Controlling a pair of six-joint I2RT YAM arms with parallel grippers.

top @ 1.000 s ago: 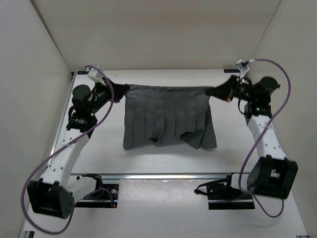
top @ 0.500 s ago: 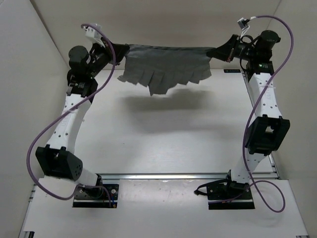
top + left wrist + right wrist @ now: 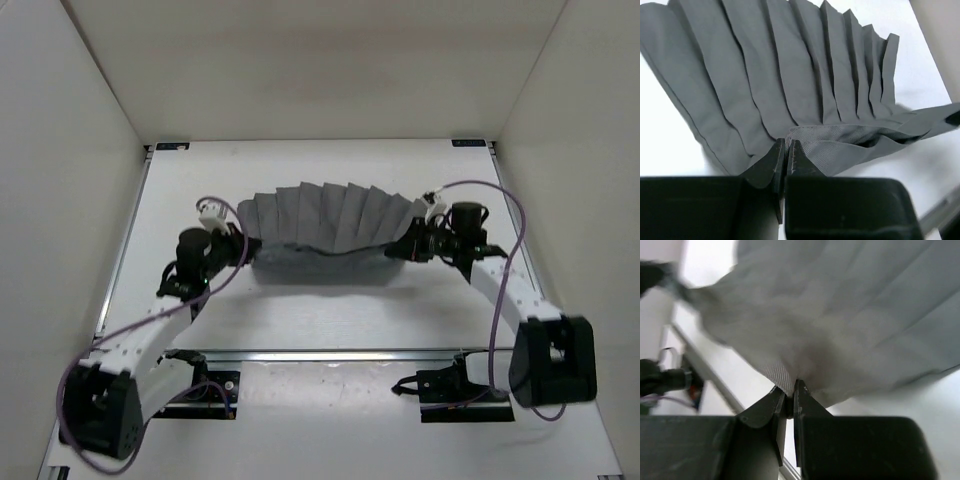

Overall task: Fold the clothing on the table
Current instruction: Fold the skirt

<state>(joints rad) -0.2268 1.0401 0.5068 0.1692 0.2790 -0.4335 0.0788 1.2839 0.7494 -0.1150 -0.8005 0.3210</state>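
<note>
The left gripper [image 3: 785, 146] and right gripper [image 3: 790, 388] each pinch shut on one end of the ribbed edge of the clothing [image 3: 325, 215] (thin, limp, probably light), which fans in pleats on the worktop [image 3: 330, 165]. Those ends look the best hold, as it sags between.

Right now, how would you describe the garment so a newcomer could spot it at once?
Near the middle of the white table lies the clothing: dark grey pleated cloth, fanned out. The left gripper and right gripper pinch the ends of its near edge. It is the only fabric there.
</note>
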